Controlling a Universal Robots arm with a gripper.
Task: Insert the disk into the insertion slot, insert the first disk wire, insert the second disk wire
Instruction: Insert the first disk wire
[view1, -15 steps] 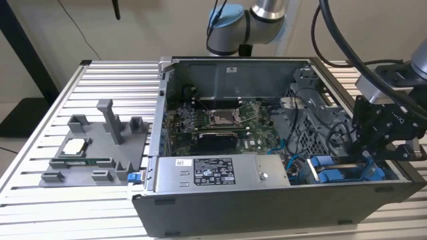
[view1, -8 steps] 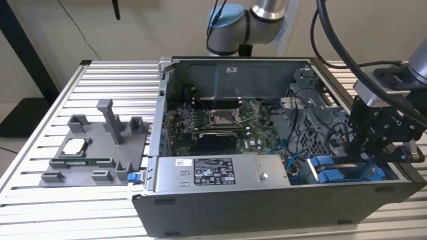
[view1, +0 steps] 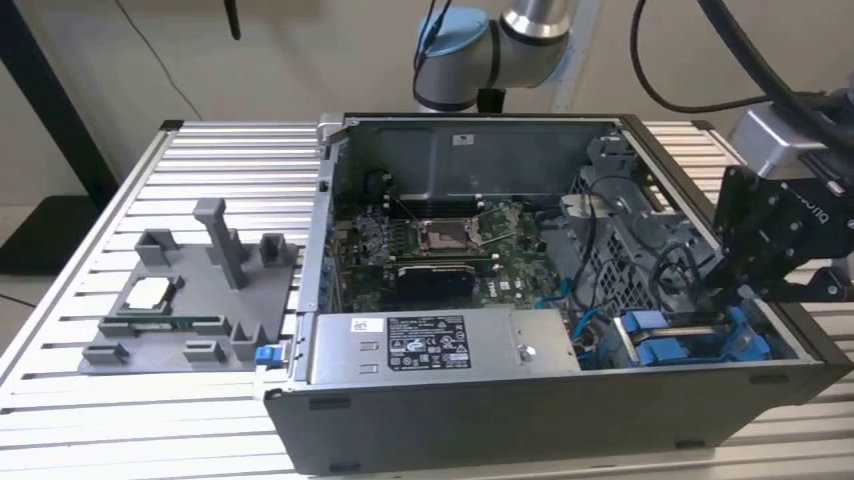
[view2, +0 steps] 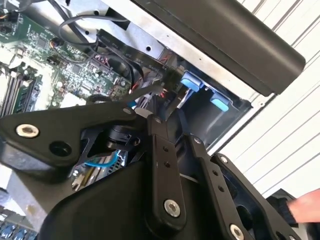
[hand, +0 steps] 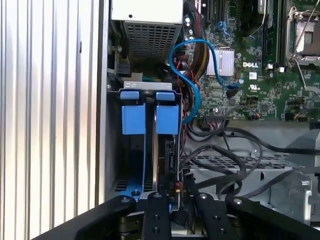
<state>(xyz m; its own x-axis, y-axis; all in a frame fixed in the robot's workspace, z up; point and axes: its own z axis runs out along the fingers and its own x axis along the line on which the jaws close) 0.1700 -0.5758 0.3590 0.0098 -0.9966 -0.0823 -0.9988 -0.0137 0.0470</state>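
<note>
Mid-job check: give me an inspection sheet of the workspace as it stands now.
Surface: slatted metal table carrying an open computer case.
Job's things: disk appears to sit edgewise in the slot, beside blue clips.
Clutter: grey tray with posts, on the exterior view's left.
Grippers: gripper close to the disk's connector end.
Cables: blue cable and black cables loose beside the slot.
Surroundings: pale wall; part of a robot arm behind the case.

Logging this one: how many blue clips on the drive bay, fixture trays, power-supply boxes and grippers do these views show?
Blue clips: 2
Grey fixture tray: 1
Power-supply box: 1
Gripper: 1
Total: 5
</note>
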